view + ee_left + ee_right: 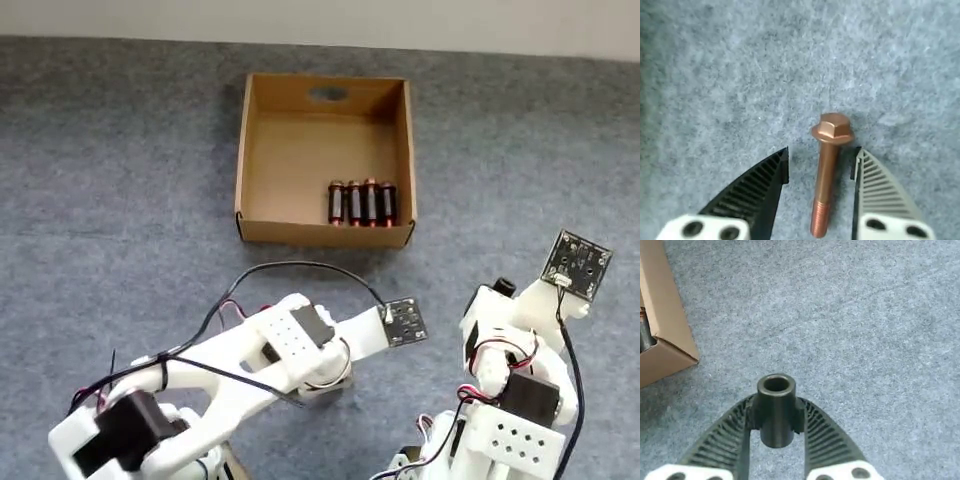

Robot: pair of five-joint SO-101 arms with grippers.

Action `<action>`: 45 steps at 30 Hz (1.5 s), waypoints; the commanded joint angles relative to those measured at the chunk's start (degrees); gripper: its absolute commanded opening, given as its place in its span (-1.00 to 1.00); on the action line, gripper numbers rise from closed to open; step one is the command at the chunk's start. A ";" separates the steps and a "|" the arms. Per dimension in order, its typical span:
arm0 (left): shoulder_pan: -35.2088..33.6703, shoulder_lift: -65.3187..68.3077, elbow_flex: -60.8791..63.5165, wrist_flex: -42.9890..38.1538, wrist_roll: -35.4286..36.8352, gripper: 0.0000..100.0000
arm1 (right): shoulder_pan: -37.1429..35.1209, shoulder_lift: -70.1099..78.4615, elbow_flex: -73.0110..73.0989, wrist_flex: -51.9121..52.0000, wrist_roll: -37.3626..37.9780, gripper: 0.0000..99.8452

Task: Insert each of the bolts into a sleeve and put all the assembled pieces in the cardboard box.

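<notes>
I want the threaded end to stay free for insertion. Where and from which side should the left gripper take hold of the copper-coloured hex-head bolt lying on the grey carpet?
The copper-coloured bolt lies flat between the open fingers of the left gripper. Probably come straight down and close across its smooth shank just below the flanged head, leaving the thread clear.

The right claw [776,407] clamps a black sleeve [776,429] over the grey worktop [865,315], near a cardboard box [662,315] corner.
</notes>
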 commanded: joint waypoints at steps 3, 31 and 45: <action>-0.22 0.75 -3.82 -0.18 -0.18 -0.59 | 0.75 -0.84 -0.22 -0.84 -0.70 -0.99; -12.53 -21.14 1.63 11.08 0.09 -0.98 | 0.75 -0.84 -0.13 -0.84 -0.70 -0.99; -26.24 -21.85 2.77 8.79 6.59 -0.98 | 0.40 -0.84 0.75 -1.01 -0.79 -0.99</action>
